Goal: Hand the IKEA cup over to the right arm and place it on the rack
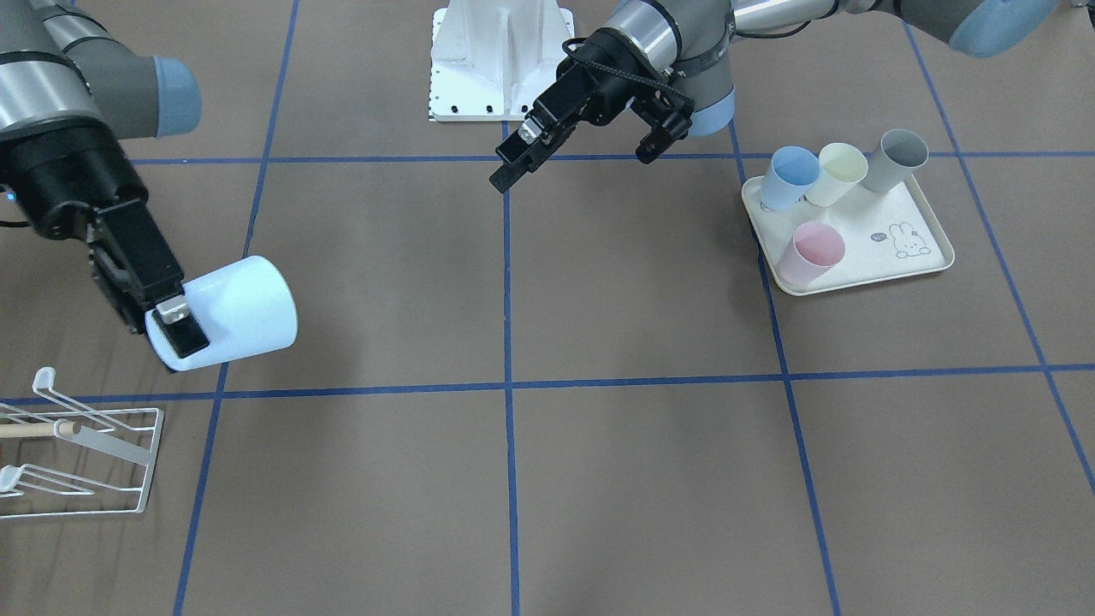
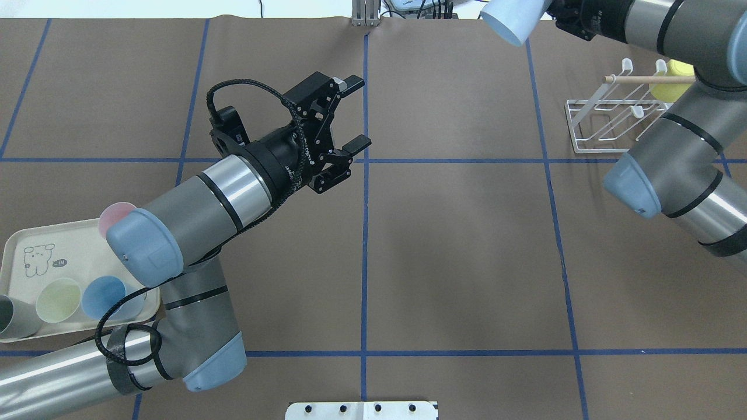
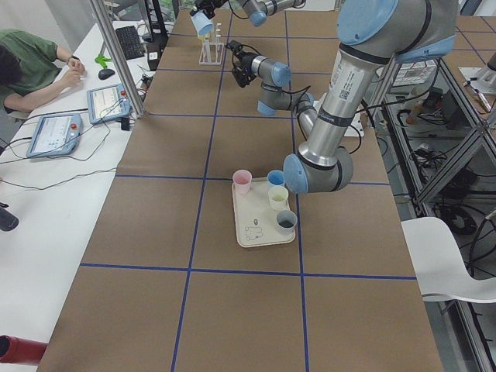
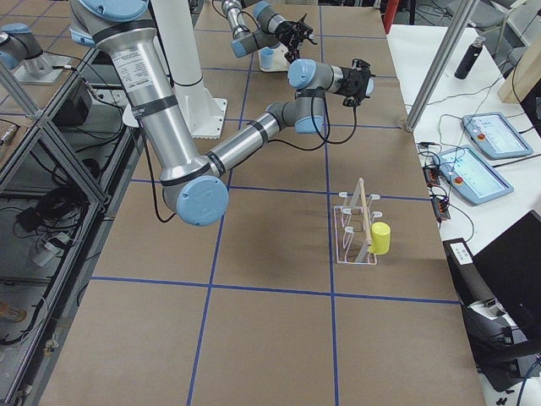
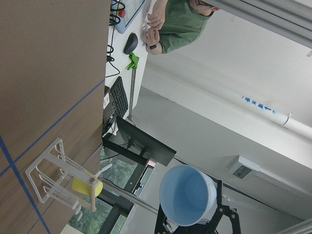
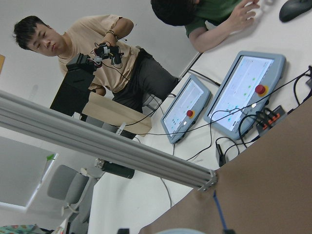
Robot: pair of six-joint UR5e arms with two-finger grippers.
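Observation:
The pale blue IKEA cup (image 1: pixel 235 312) hangs tilted above the table, held near its base by my right gripper (image 1: pixel 174 329), which is shut on it. The overhead view has the cup (image 2: pixel 513 20) at the far right edge of the table, beyond the rack (image 2: pixel 607 122). That rack (image 1: pixel 85 453) is a low white wire frame with a wooden dowel, and a yellow cup (image 2: pixel 671 81) hangs on it. My left gripper (image 2: pixel 356 112) is open and empty over the table's middle, well apart from the cup. The left wrist view looks into the cup's mouth (image 5: pixel 187 195).
A cream rabbit-print tray (image 1: pixel 907 265) holds several pastel cups on my left side. The white robot base plate (image 1: pixel 496 60) sits at the near middle edge. People sit at a side table with tablets (image 6: pixel 243 92) beyond the far edge.

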